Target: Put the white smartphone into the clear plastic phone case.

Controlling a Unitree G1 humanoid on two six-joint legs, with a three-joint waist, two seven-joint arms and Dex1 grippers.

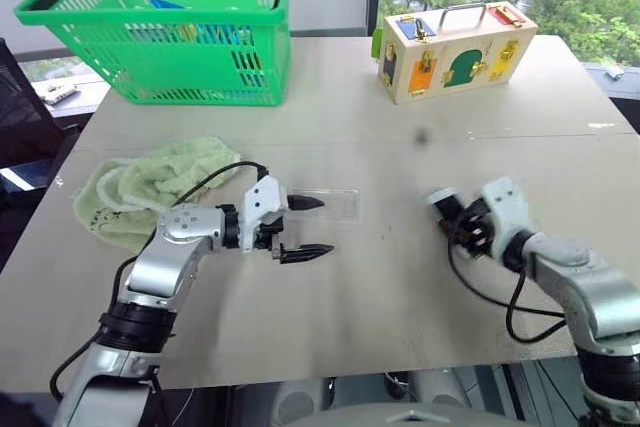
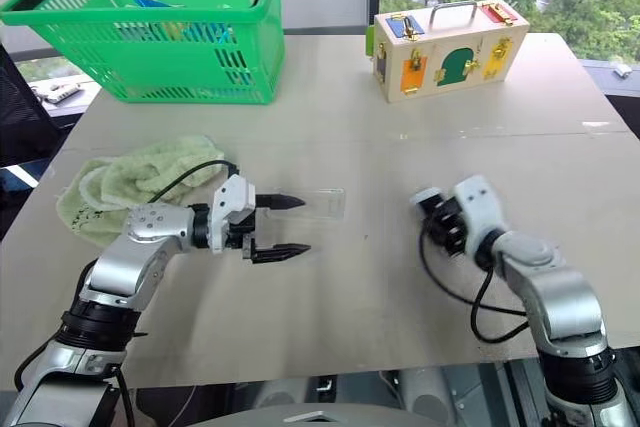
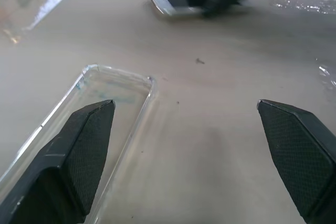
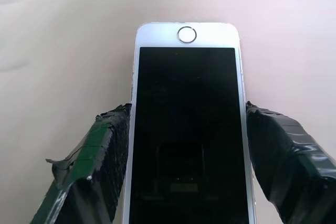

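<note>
Right wrist view: the white smartphone [image 4: 186, 129] lies screen-up between the right gripper [image 4: 186, 145] fingers, home button end pointing away; both taped pads [image 4: 107, 145] sit against its long edges.
Right gripper state: jaws bracket the phone at its own width; contact on both sides appears made, and the phone moves with the gripper. Judged as closed on the phone, a confirmed hold.
Phone location: at the robot's right, in the right gripper [image 1: 462, 219], well apart from the case.
Clear plastic phone case [image 1: 335, 204]: flat on the table near centre, open side up, rim showing in the left wrist view [image 3: 118, 85].
Left gripper [image 1: 300, 228]: jaws wide apart, holding nothing; one finger [image 3: 79, 150] hangs over the near end of the case, the other [image 3: 299, 156] over bare table beside it. Contact with the case cannot be told.
Step in hand: pickup of the phone; insertion not begun, case empty.
Next move calls for: a lift, carriage across to the case, then alignment of the phone's outline with the rim.
Support need: the case is light and likely to slide; the left gripper is placed to steady it.
Risk: a skewed approach may ride one corner over the rim.
Bystanders: green basket [image 1: 165, 27], green towel [image 1: 140, 187], wooden latch box [image 1: 455, 47], none in the path.
</note>
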